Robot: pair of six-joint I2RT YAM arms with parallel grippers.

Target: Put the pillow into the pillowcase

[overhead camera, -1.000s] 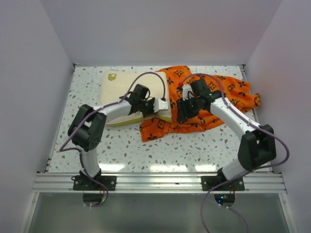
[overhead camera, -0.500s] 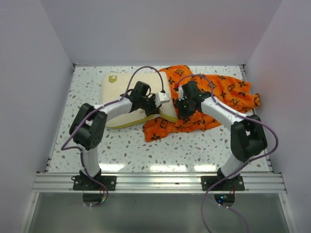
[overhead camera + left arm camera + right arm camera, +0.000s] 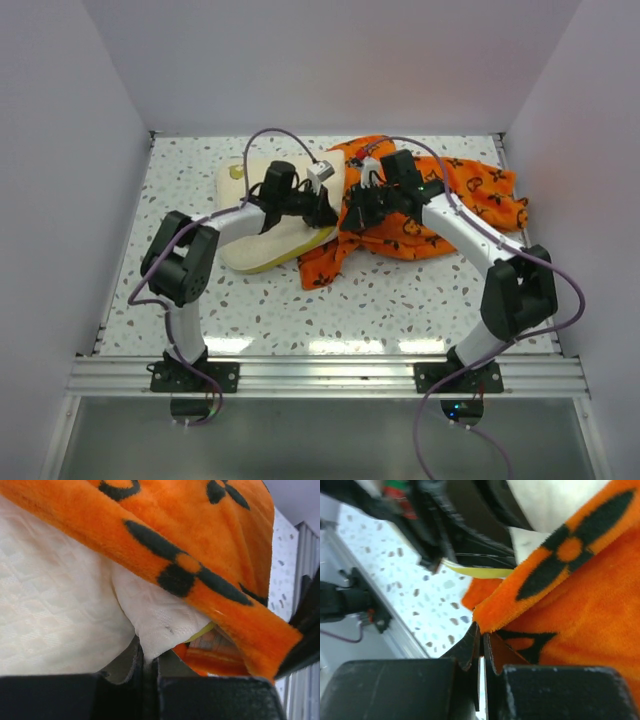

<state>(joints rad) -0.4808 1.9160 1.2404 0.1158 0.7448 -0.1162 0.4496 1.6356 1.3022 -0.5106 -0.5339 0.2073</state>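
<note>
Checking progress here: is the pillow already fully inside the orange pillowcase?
No, the top view shows most of the pillow lying uncovered to the left of the pillowcase.

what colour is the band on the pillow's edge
Yellow band on the cream pillow; clearest in the top external view.

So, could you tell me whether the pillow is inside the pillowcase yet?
Mostly out: the pillow has just one corner under the pillowcase edge; the rest lies uncovered.
</note>
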